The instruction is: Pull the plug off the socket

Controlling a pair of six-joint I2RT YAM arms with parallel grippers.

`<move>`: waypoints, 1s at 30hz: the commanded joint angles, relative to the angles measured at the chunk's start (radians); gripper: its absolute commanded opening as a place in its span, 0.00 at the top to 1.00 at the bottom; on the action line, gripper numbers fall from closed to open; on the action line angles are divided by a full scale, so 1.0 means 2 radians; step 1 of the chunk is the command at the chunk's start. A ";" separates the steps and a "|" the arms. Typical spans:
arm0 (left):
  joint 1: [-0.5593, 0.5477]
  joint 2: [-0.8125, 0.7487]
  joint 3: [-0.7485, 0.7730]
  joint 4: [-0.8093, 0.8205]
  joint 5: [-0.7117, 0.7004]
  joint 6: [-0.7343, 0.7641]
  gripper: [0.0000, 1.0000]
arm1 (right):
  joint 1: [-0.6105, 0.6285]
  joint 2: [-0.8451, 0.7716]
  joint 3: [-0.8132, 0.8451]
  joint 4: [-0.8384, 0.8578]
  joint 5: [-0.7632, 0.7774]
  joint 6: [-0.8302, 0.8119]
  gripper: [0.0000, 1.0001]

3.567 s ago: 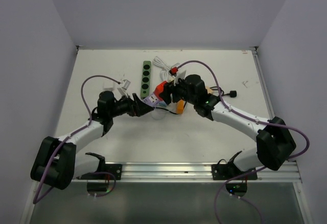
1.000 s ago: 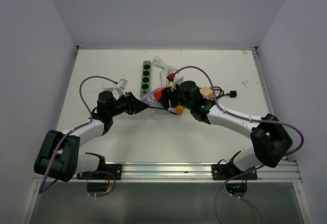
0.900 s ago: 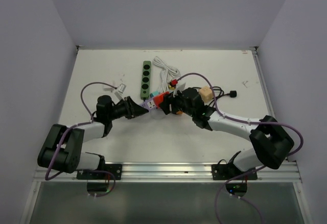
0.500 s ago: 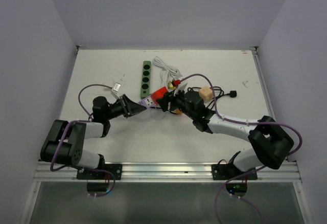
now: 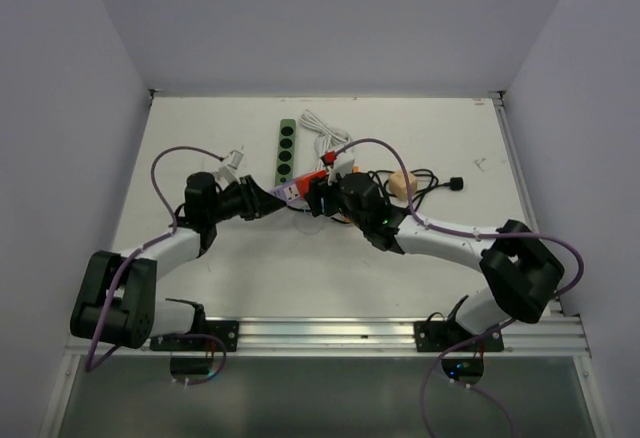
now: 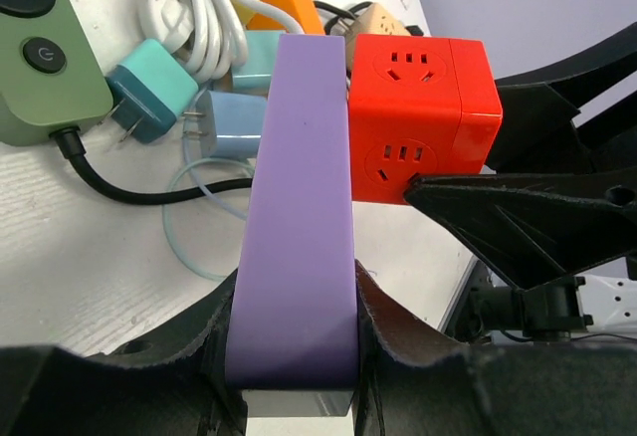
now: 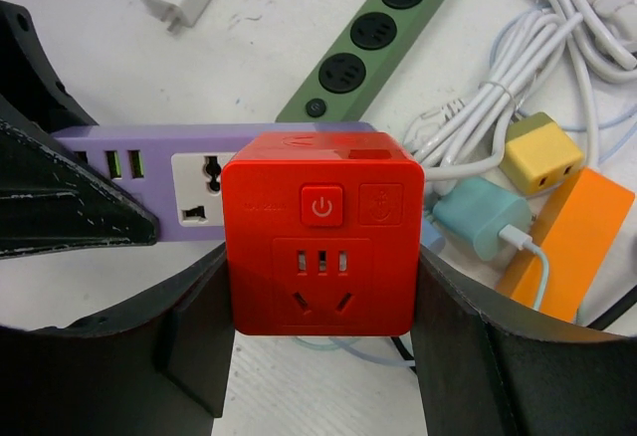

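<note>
The left gripper (image 6: 295, 341) is clamped narrowly across one end of the lavender power strip (image 6: 299, 187), a finger pressed to each long side; the strip juts straight out from the jaws over the table (image 5: 190, 128). The right gripper (image 7: 323, 302) comes from the opposite side and is closed, with a wider gap, on the red cube plug (image 7: 320, 247), its fingers flat against the cube's two side faces; the cube's power button and front outlet face the right wrist camera. The cube sits flush against the strip's socket face near the far end from the left gripper's fingers; the joint between them is hidden, so whether its pins are seated cannot be told. One more outlet on the strip shows bare between the cube and the left gripper.

Just beyond the held pair lies a cluster of loose things: a teal plug (image 7: 483, 217), a pale-blue plug (image 6: 229, 122), a yellow plug (image 7: 540, 152), an orange strip (image 7: 572, 242) and a coiled white cable (image 7: 557, 28). Farther still, the dark-green power strip (image 7: 383, 33) lies flat on the table, its round sockets unoccupied, a black cord (image 6: 129, 192) leaving its button end; neither gripper touches it.
</note>
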 commanded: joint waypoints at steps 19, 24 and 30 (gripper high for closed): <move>0.015 0.023 -0.008 0.032 -0.055 0.016 1.00 | -0.089 -0.026 -0.035 0.073 -0.141 0.119 1.00; 0.015 0.030 -0.001 0.026 -0.065 0.019 1.00 | -0.032 -0.015 0.025 -0.010 -0.070 0.063 1.00; 0.013 0.027 0.013 -0.028 -0.107 0.059 1.00 | 0.010 0.012 0.083 -0.088 0.016 0.031 1.00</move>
